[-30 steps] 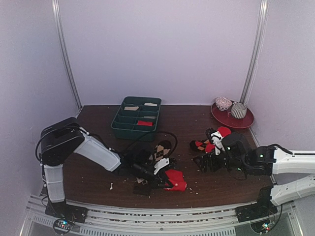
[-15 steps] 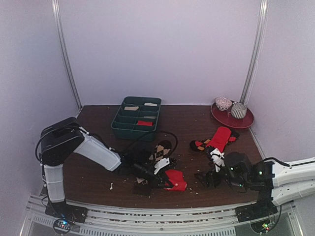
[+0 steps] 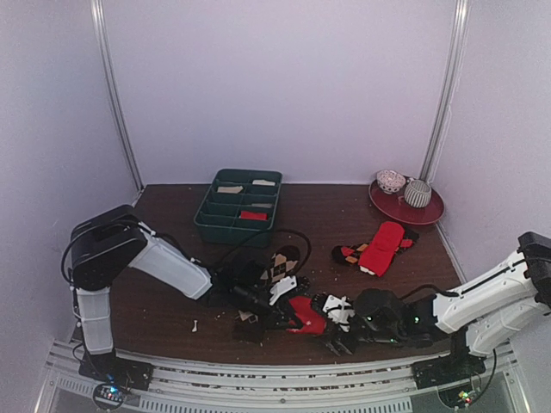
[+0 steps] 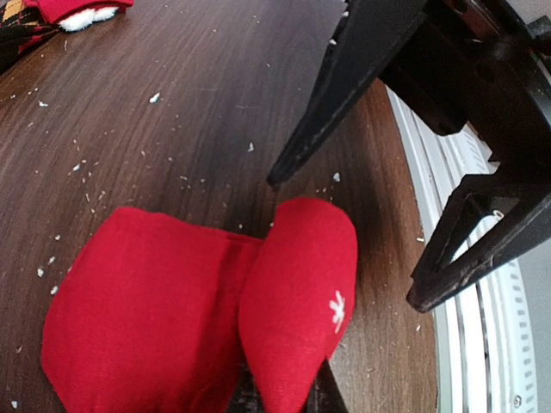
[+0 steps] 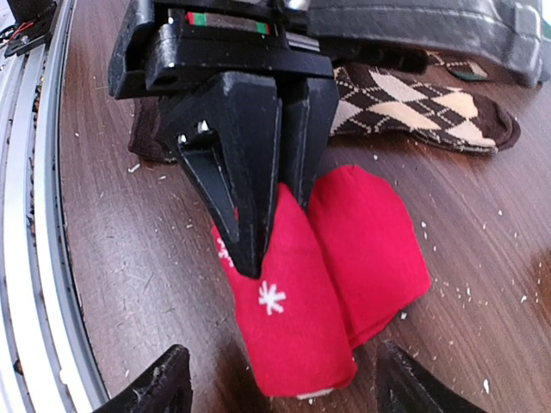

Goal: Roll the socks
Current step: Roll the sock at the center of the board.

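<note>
Socks [image 3: 308, 317] lay low on the worktop [image 3: 172, 206] toward 6 o'clock: argyle socks [image 5: 405, 103] partly hidden behind the left tool [image 5: 271, 232], red socks [image 5: 362, 249] folded at their 5 o'clock. That tool was clamped on the red fold. The right tool [image 5: 280, 391], mostly cut off, stood apart, straddling the fold's end.

A red sock [image 5: 362, 249] of soft, matt cloth, 2 white snowflakes [image 5: 271, 297] marked on it, against a dark wooden table [image 4: 172, 129], smooth-grained, faintly glossy and flecked with lint [image 4: 155, 97]; the argyle sock [image 5: 413, 107] looks knitted, the left gripper [image 5: 275, 231] matt black plastic.
</note>
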